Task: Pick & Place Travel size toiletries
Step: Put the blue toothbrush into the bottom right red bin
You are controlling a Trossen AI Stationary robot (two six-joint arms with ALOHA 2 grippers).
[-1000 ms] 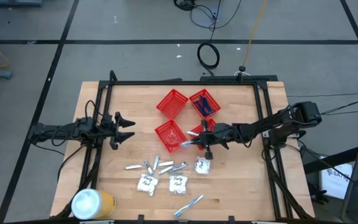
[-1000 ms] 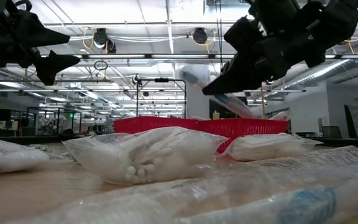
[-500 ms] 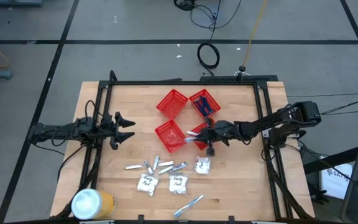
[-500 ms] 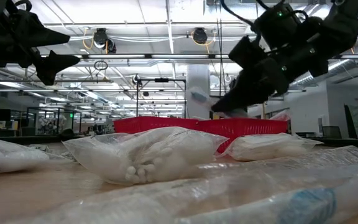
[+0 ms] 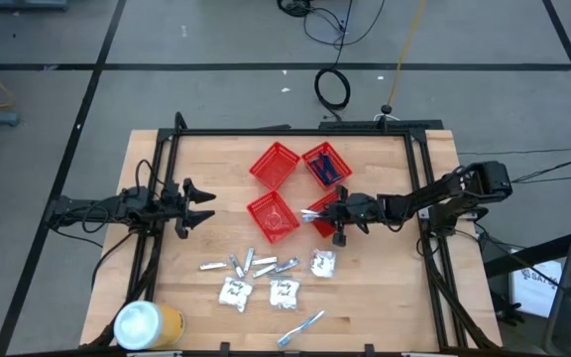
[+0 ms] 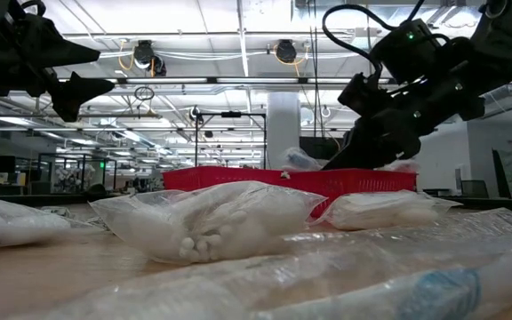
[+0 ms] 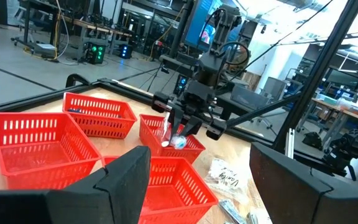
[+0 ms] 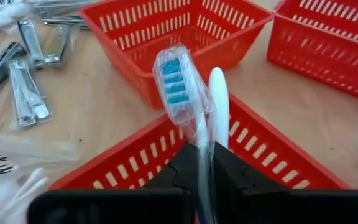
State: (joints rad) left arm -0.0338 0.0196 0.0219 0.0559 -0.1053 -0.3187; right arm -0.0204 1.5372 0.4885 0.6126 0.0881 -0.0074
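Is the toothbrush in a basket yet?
Not yet. The right end effector is shut on the toothbrush, holding it above a red basket.

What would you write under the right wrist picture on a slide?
Right gripper, jaws shut on a wrapped toothbrush, holds it above a red mesh basket.

Four red baskets (image 7: 39,140) stand close together on the wooden worktop (image 7: 241,186). The right gripper (image 7: 180,127) hangs over the near right basket, shut on a wrapped toothbrush (image 7: 174,138) that points down into it. A white sachet (image 7: 225,174) lies beside the baskets. The left fingers (image 7: 126,180) stand wide apart, holding nothing.
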